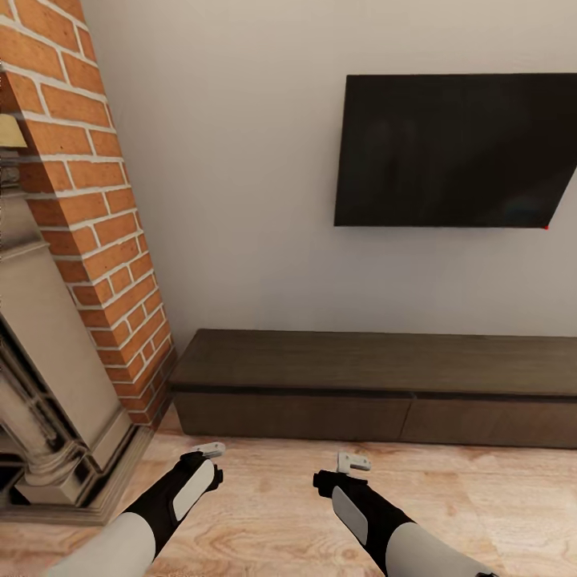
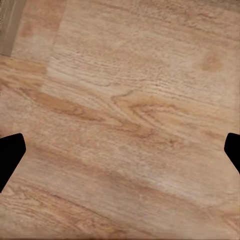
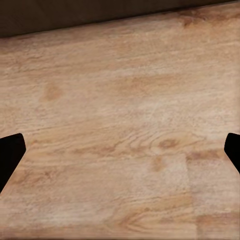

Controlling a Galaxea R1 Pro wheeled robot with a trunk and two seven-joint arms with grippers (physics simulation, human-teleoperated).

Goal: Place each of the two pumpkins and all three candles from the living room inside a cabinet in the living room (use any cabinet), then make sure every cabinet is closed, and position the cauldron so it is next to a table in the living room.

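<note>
The long, low, dark brown cabinet [image 1: 377, 365] stands against the pale wall ahead, its drawer fronts [image 1: 292, 417] flush and shut, its top bare. My left gripper [image 1: 210, 450] and right gripper [image 1: 353, 462] hang over the plank floor just in front of the cabinet, both pointing down. In the left wrist view the black fingertips [image 2: 11, 155] sit wide apart with only floor between them. The right wrist view has its fingertips [image 3: 10, 152] spread the same way, with a strip of the cabinet base [image 3: 75, 15] beyond. The pumpkins, candles, cauldron and table are out of view.
A black TV [image 1: 453, 152] hangs on the wall above the cabinet. A red brick fireplace [image 1: 88, 208] with a stone surround [image 1: 48, 385] juts out at the left, close to my left arm. Light wood floor [image 1: 272, 513] spreads under both arms.
</note>
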